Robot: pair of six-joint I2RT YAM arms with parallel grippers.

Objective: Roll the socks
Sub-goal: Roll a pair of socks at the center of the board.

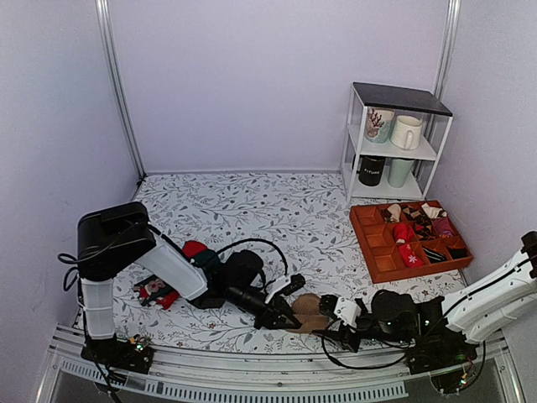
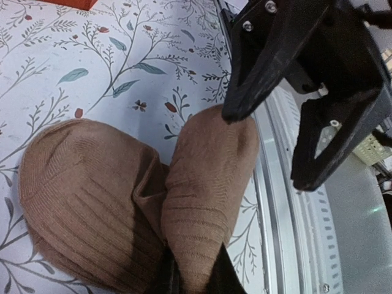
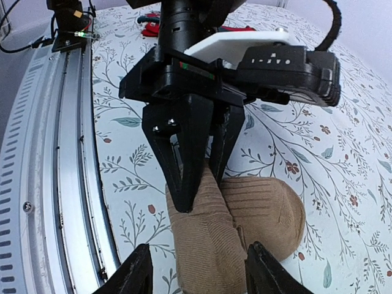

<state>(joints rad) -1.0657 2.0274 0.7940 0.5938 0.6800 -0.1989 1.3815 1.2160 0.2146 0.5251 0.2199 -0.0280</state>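
Observation:
The tan-brown socks [image 1: 309,315] lie near the table's front edge as a partly rolled bundle of two ribbed lumps [image 2: 92,190] [image 3: 257,214]. My left gripper [image 1: 281,319] comes in from the left and is shut on a fold of the socks [image 2: 196,269]; from the right wrist view its black fingers [image 3: 184,184] pinch the knit from above. My right gripper [image 1: 337,323] is open, its two fingertips [image 3: 131,275] standing either side of the bundle's near end without squeezing it. In the left wrist view the right gripper [image 2: 269,147] hovers just past the socks.
An orange compartment tray [image 1: 369,243] with small rolled socks sits at the right. A white shelf [image 1: 394,143] with mugs stands behind it. Red and dark green socks [image 1: 197,252] lie by the left arm. The metal rail [image 1: 252,369] runs along the front edge.

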